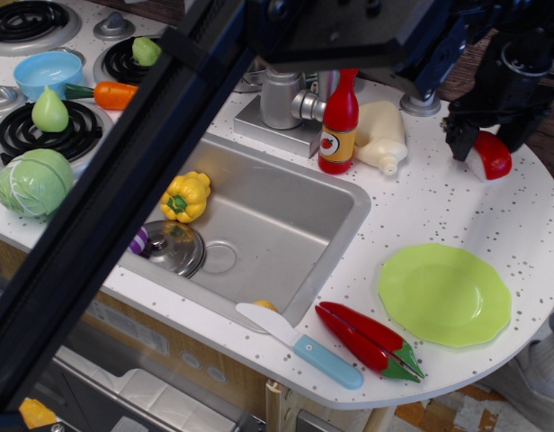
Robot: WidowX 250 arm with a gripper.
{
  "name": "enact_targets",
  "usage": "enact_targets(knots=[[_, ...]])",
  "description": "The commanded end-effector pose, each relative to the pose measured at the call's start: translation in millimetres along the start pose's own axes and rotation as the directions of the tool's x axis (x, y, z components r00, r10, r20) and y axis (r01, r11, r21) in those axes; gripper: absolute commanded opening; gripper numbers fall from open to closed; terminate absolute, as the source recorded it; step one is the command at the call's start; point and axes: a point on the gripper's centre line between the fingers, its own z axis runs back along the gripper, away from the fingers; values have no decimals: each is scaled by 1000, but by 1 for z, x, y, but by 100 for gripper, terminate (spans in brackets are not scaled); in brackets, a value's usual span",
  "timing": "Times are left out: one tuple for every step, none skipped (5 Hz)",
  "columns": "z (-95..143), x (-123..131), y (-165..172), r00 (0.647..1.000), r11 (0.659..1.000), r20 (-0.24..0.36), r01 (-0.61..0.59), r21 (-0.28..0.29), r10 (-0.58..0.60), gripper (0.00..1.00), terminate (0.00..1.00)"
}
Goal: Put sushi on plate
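Yellow pepper (pixel 184 195) in sink (pixel 286 225) at 9 o'clock, red bottle (pixel 339 121) at 12, chili (pixel 367 338) and knife (pixel 300 345) at 6

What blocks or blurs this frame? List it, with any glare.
In observation.image, a dark out-of-focus bar crosses from the top centre to the lower left, hiding part of the sink; glare glints on the red bottle and the sushi at the gripper; the plate is sharp and evenly lit.

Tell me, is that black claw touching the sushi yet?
Cannot tell. In the only view, the gripper straddles the sushi and overlaps its top, but neither a gap nor contact shows plainly.
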Motion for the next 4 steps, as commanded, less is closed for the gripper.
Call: enact_targets(knots=[[35, 7, 0, 999, 999, 22, 40, -27, -40, 0, 0], [53, -2, 11, 999, 999, 5, 46, -26, -46, 0, 0], [78, -18, 26, 1000, 1000, -14, 23, 7, -23, 0, 0], [93, -39, 60, 998, 999, -63, 27, -18, -29, 0, 0]])
